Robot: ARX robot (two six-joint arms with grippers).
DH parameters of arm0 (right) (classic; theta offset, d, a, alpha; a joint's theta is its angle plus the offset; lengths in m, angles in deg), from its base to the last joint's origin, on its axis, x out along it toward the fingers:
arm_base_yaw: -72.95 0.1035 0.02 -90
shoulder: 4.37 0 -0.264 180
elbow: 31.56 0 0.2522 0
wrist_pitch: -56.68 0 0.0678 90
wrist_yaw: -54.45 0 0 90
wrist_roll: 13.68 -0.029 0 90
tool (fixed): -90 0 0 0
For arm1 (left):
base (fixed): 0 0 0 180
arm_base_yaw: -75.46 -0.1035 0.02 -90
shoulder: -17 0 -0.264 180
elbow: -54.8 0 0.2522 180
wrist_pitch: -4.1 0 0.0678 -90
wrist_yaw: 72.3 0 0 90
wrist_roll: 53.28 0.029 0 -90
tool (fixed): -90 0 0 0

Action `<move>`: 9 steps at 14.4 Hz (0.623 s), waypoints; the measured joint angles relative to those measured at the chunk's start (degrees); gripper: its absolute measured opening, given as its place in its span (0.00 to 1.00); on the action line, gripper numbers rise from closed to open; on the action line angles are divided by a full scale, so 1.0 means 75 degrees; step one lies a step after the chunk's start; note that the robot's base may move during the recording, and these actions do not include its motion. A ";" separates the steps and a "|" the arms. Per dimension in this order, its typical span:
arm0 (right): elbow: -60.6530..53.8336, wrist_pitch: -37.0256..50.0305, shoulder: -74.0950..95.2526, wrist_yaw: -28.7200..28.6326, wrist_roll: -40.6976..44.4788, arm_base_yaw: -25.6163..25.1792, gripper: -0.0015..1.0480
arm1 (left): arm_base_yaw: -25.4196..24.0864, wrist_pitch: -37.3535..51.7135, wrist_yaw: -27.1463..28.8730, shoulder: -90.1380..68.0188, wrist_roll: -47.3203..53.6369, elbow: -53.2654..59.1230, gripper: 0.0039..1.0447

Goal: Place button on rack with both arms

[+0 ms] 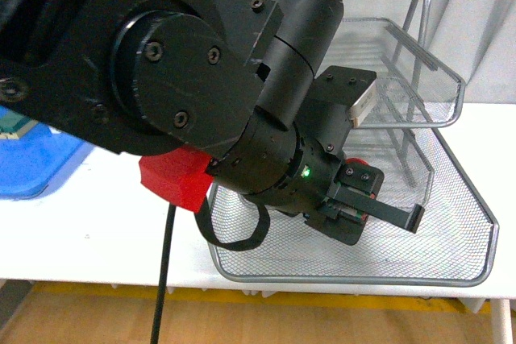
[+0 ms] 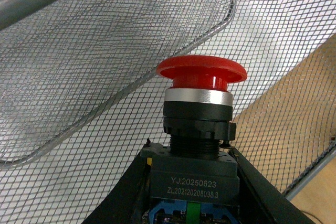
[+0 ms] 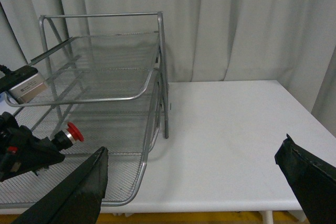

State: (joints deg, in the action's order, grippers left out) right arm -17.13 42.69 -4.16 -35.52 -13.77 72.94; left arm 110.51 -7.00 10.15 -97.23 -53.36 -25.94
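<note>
**Fig.** L arm (image 1: 161,62) reaching into the rack (image 3: 163,77) w/ the button (image 2: 202,93). L pincer (image 1: 379,199) pinches the button's black body, not the cap. This leaves the red cap free, pointing ahead into the lowest tier & under the mid tier. The button hangs over the lowest tier's mesh floor, toward its front rim; contact w/ the mesh cannot be told. The rack's front rim lies close to the near edge of the surface (image 3: 236,129). R pincer (image 3: 194,182) is spread wide & empty in front of the bare surface beside the rack, well apart from it, prob. parked out of the L arm's way. Judged step: set-down, release not yet made.
</note>
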 joint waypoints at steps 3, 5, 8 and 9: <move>0.0000 0.0003 0.0000 0.0000 0.0000 0.0000 0.94 | 0.0000 -0.0233 -0.0029 -0.0402 -0.0204 -0.0478 0.51; 0.0000 0.0000 0.0000 0.0000 0.0000 0.0000 0.94 | -0.0041 -0.0181 -0.0102 -0.0437 -0.0411 -0.0615 0.71; 0.0000 0.0000 0.0000 0.0000 0.0000 0.0000 0.94 | -0.0149 0.0149 -0.0242 0.0181 -0.0697 -0.0326 0.95; 0.0000 0.0000 0.0000 0.0000 0.0000 0.0000 0.94 | -0.0227 0.0195 -0.0297 0.0571 -0.0804 -0.0099 0.93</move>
State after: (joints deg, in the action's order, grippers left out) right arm -17.13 42.69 -4.16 -35.52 -13.77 72.94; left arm 108.80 -5.54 7.92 -92.95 -59.39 -26.69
